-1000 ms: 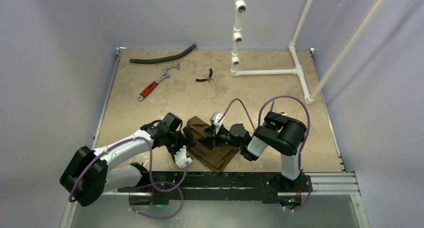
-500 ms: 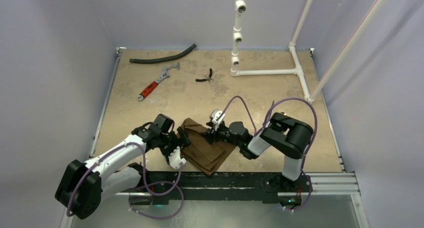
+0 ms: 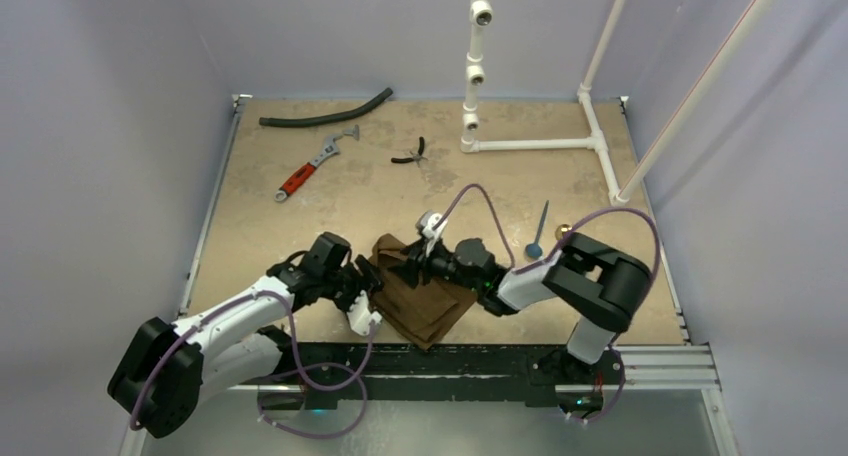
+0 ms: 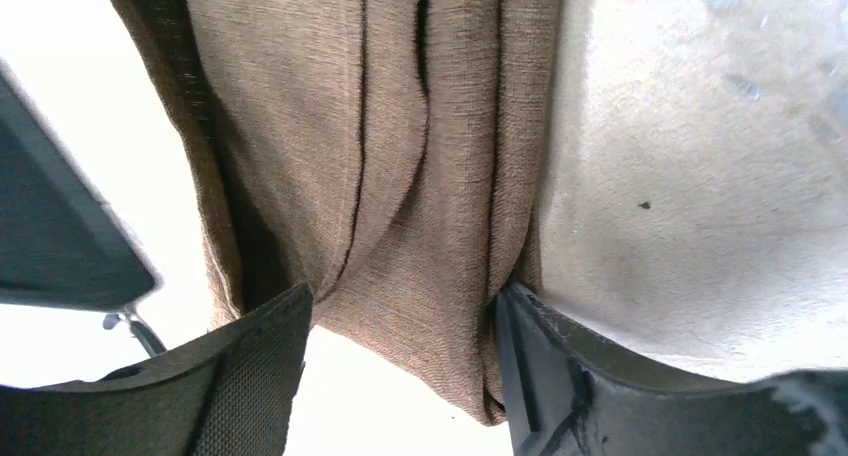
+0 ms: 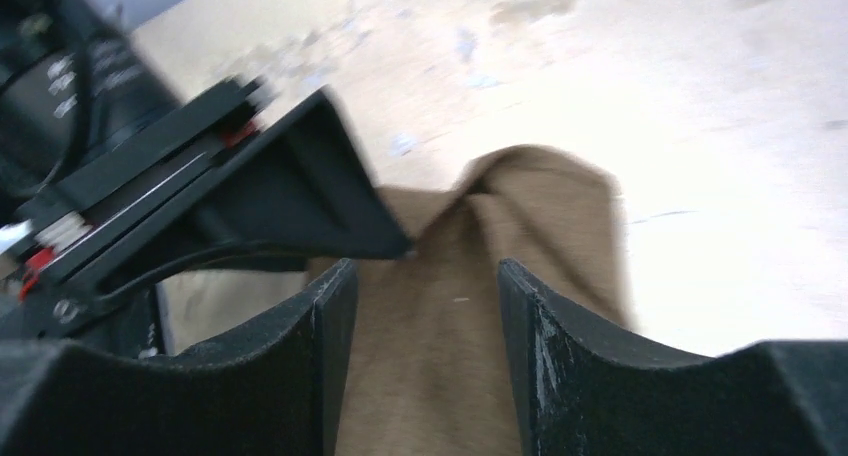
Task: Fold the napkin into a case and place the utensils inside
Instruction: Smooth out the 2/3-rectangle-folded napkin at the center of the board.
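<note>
Folded dark-brown napkin (image 3: 428,301) lies low centre on the table (image 3: 300,226), its near corner close to the front edge. We see the left gripper (image 3: 368,288) open at its left edge, bunched folds lying loose between both fingers (image 4: 250,376). The right gripper (image 3: 413,266) is closing at the far corner, with cloth not yet pressed between its fingers (image 5: 325,361). The blue-bowled spoon (image 3: 536,246) sits to the right, well apart from the napkin and just beside the right arm's elbow. Bare tabletop stretches beyond the napkin. The red-handled wrench (image 3: 312,166), pliers (image 3: 411,154), black hose (image 3: 325,112) and white pipe frame (image 3: 535,144) are along the far side.
</note>
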Motion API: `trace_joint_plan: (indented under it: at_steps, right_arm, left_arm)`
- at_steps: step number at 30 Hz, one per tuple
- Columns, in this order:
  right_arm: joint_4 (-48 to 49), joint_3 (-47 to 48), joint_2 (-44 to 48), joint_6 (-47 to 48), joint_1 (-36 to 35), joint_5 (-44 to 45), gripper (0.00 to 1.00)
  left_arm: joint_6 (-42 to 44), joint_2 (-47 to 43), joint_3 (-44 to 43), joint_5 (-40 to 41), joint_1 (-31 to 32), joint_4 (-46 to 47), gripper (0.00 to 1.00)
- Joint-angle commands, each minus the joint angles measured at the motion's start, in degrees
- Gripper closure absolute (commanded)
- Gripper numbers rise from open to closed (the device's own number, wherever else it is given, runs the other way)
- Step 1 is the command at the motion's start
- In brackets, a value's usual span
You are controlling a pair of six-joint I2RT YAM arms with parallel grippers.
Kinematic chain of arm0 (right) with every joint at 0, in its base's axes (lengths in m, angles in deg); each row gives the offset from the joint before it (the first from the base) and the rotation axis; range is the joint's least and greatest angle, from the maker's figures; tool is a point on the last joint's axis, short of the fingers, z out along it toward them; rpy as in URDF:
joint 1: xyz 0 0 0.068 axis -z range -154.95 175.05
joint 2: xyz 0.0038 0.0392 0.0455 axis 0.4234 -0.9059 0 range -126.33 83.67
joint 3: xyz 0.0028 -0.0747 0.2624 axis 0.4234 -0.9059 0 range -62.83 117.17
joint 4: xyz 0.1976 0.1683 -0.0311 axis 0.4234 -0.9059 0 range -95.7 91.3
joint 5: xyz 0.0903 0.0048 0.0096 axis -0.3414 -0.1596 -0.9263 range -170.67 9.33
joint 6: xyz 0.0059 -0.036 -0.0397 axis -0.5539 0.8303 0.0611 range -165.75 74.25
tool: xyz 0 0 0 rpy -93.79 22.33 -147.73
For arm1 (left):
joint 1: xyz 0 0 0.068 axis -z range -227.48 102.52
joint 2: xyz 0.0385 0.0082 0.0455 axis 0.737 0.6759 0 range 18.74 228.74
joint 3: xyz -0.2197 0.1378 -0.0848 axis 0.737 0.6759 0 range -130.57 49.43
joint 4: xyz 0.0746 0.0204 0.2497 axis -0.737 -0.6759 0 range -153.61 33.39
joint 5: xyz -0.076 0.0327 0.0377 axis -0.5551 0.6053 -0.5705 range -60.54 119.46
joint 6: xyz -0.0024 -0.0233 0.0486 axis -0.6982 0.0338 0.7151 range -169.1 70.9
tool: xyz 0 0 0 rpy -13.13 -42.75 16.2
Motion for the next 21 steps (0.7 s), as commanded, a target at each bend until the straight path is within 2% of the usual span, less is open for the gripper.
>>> trace_joint_plan:
  at_steps: [1, 3, 5, 8, 11, 16, 18, 21]
  right_arm:
    - [-8.4, 1.8, 10.3, -0.1, 5.1, 1.8, 0.45]
    - [-9.6, 0.6, 13.0, -1.1, 4.7, 2.0, 0.5]
    - [-8.7, -1.9, 13.3, -4.1, 2.7, 2.2, 0.6]
    - [-7.2, -3.1, 12.4, -4.6, -4.6, 6.3, 0.7]
    - [-7.1, -3.9, 11.8, -6.7, -7.3, 8.1, 0.77]
    - [-7.3, -4.4, 10.1, -6.4, -10.0, 6.9, 0.79]
    - [-8.5, -3.1, 7.2, -6.2, -10.5, 6.8, 0.79]
    - [-9.1, -2.8, 4.3, -6.5, -11.1, 6.8, 0.8]
  left_arm:
    - [-11.5, -1.3, -4.5, -5.6, 0.5, -4.9, 0.28]
    - [-16.6, 0.3, -8.3, -6.2, 0.5, -8.0, 0.21]
    - [-18.3, 0.9, -10.8, -6.4, -0.2, -12.0, 0.09]
    - [-20.1, -2.5, -10.3, -6.9, -0.8, -12.6, 0.06]
    - [-21.2, -6.0, -10.0, -6.6, -0.9, -14.1, 0.04]
    - [-14.8, -10.0, -8.6, -6.3, -1.1, -23.5, 0.02]
    - [-17.8, -11.3, -6.9, -5.4, -1.0, -19.8, 0.01]
    - [-28.6, -8.3, -8.0, -1.6, -1.2, -9.4, 0.01]
